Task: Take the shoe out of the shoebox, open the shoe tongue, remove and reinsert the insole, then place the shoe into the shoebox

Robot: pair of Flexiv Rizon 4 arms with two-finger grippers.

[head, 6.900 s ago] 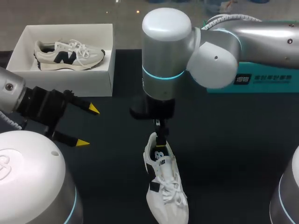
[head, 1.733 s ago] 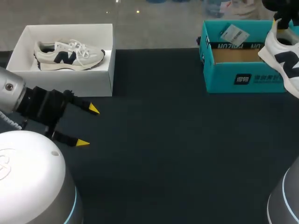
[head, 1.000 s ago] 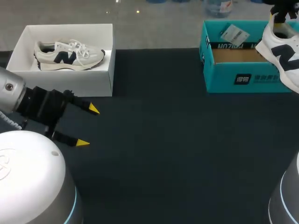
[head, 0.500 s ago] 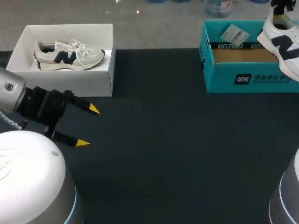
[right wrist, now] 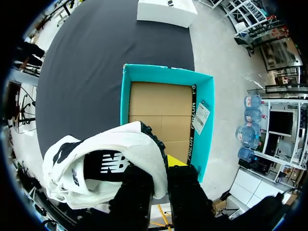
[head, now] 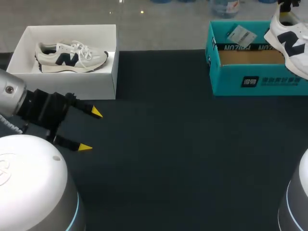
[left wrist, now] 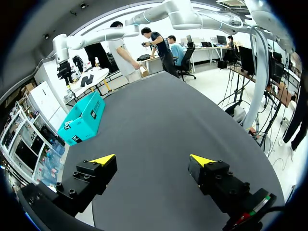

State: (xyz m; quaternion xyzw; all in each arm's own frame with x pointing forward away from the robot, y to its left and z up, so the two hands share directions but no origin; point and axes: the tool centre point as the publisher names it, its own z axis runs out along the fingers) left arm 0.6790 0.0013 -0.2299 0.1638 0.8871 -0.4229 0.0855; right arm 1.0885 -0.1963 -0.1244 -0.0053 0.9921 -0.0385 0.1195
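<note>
Well, start with the big picture: the dark table [head: 168, 159] fills the head view, with the left arm parked down at 8 o'clock and the right arm working the far corner at 2 o'clock. At 10 o'clock sits a white box [head: 72, 86] with a second shoe [head: 70, 57] lying on its side inside, untouched. Across at 1 o'clock is the teal shoebox [head: 250, 82], open-topped, its brown cardboard floor bare, its long axis running 9 to 3.

Now the action. The shoe [head: 288, 41] is up in the air over the 3 o'clock end of that shoebox, heel high, toe dropping away toward 5 o'clock. The right gripper [right wrist: 161, 166] is clamped on the heel collar, one finger inside the shoe and one outside, and from the wrist the shoe [right wrist: 110, 163] hangs sideways off the fingers with the shoebox [right wrist: 161, 108] floor just ahead of it.

That is the relation to watch: the empty floor lies toward 9 o'clock from the shoe, and the shoe's length sits at an angle to the box's. By the look of it this is the final placing step, and the shoe likely needs to swing in line with the 9-to-3 axis before it goes down, or toe or heel could catch the rim.

The left gripper [head: 91, 130] is spread wide with nothing between its fingers, well apart from the shoebox.
</note>
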